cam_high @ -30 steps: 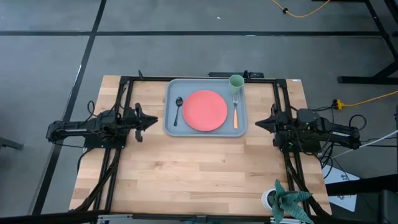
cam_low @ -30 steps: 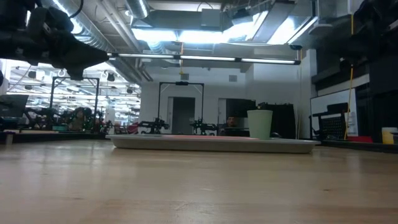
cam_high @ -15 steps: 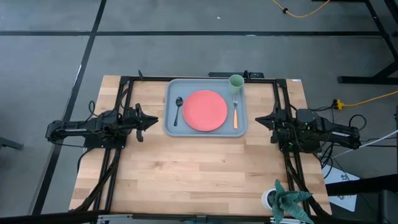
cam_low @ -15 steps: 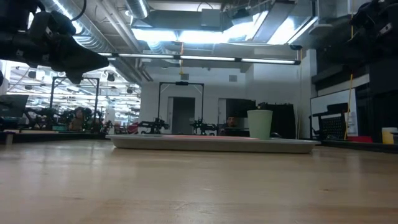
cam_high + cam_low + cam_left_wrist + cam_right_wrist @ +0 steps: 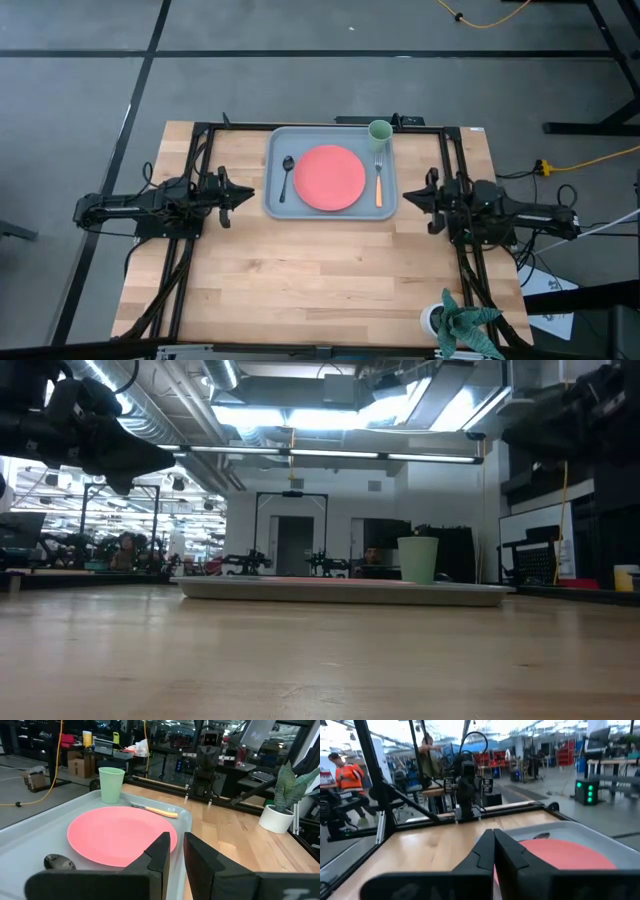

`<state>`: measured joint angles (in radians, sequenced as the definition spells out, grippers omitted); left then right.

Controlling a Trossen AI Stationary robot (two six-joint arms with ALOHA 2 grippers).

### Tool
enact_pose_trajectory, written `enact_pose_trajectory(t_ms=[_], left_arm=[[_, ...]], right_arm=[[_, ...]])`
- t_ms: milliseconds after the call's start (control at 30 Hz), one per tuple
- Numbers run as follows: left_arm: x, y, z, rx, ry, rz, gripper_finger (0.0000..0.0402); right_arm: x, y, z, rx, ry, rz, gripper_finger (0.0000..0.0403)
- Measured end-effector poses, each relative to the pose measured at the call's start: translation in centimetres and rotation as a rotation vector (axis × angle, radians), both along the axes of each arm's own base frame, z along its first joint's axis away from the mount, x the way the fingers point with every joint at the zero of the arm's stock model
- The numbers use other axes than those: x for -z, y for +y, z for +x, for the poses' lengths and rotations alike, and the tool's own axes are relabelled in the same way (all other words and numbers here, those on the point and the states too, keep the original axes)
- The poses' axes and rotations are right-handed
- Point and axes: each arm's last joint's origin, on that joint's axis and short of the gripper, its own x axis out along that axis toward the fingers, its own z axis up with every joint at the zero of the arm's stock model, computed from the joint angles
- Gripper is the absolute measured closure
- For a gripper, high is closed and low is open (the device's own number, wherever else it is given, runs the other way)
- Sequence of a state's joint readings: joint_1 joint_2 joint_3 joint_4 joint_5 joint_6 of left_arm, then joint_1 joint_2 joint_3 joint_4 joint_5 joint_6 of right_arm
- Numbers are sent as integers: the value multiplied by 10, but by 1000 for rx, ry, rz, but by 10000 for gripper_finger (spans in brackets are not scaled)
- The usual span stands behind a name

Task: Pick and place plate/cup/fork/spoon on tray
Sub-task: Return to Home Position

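The grey-blue tray [image 5: 275, 205] lies at the table's far middle. On it the coral-red plate [image 5: 329, 178] lies flat in the middle. The dark spoon [image 5: 286, 176] lies to the plate's left and the orange-handled fork [image 5: 378, 182] to its right. The pale-green cup [image 5: 380, 131] stands upright in the far right corner. My left gripper [image 5: 248, 194] hovers just left of the tray, pointing at it, its fingers [image 5: 160, 851] nearly together and empty. My right gripper [image 5: 404, 198] hovers just right of the tray, shut and empty [image 5: 493, 839].
A white pot with a green plant [image 5: 455, 322] stands at the table's near right corner. Black frame rails [image 5: 200, 150] run along the table's left, right and far sides. Bare wood lies in front of the tray. People [image 5: 347, 785] stand in the room beyond.
My right gripper has moved toward the table's left edge, closer to the tray's right rim. The tray and the tableware have stayed where they were.
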<state>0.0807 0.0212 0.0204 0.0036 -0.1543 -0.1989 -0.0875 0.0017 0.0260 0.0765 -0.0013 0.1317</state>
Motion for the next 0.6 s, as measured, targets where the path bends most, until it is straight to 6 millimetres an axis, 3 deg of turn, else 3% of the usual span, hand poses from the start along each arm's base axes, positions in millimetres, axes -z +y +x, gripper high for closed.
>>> enact_pose_trajectory(t_ms=[267, 600], left_arm=[[0, 0, 0, 2, 0, 0, 354], [0, 0, 0, 2, 0, 0, 354]], right_arm=[[3, 0, 1, -10, -24, 99, 397], [12, 0, 2, -4, 71, 75, 397]])
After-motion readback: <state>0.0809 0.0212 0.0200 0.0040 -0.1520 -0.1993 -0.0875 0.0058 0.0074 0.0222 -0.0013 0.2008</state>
